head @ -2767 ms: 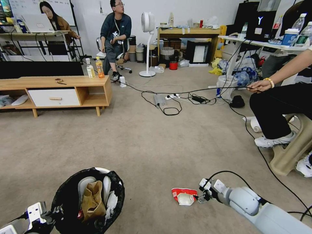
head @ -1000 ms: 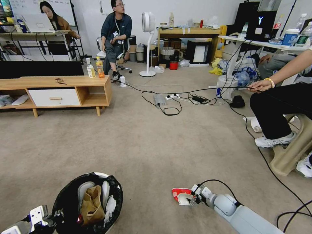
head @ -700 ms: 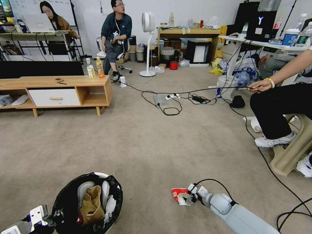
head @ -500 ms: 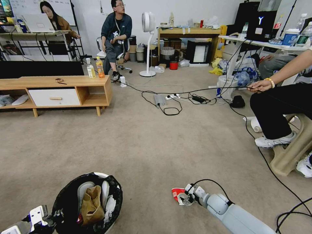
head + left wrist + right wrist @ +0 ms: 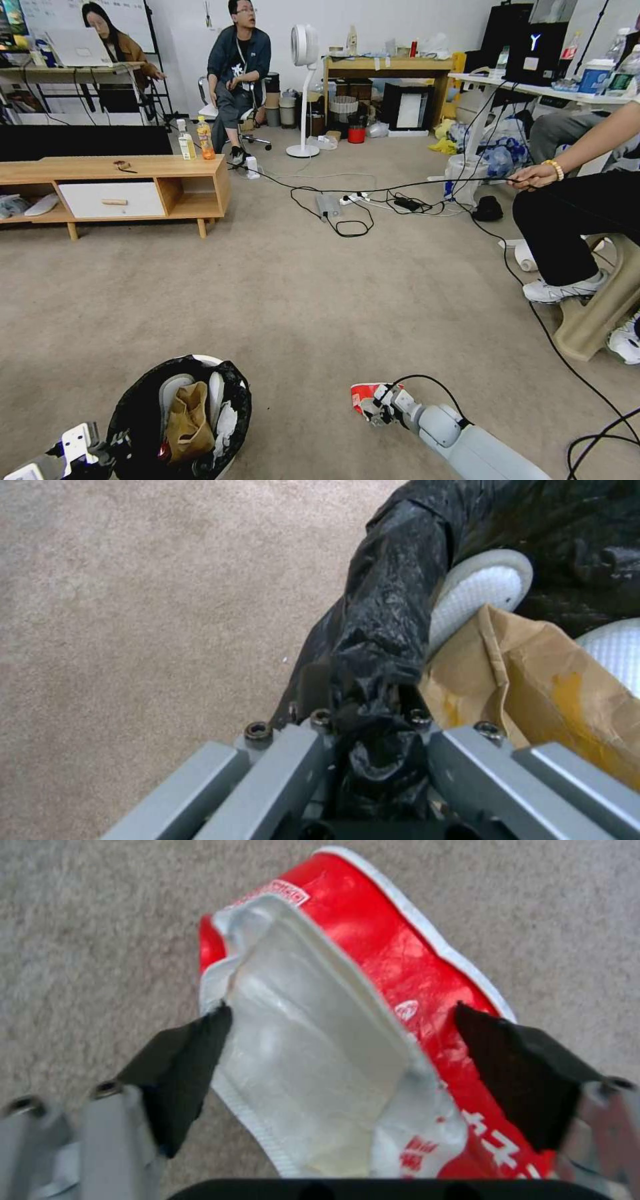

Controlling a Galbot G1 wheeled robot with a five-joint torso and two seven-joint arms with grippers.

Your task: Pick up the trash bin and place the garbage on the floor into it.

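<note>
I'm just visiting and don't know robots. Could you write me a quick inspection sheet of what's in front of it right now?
Surface: beige carpet floor.
Job's things: trash bin, black-lined, holding brown paper and white scraps; red-and-white packet lying on the floor.
Clutter: drink bottles on a low wooden cabinet.
Grippers: left gripper shut on the bin's bagged rim; right gripper open, fingers either side of the packet.
Cables: black cables strewn across the carpet; a seated person holds one.
Surroundings: standing fan, desks, seated people.

text: none legible | red-and-white packet (image 5: 373, 990): white print (blurred)
</note>
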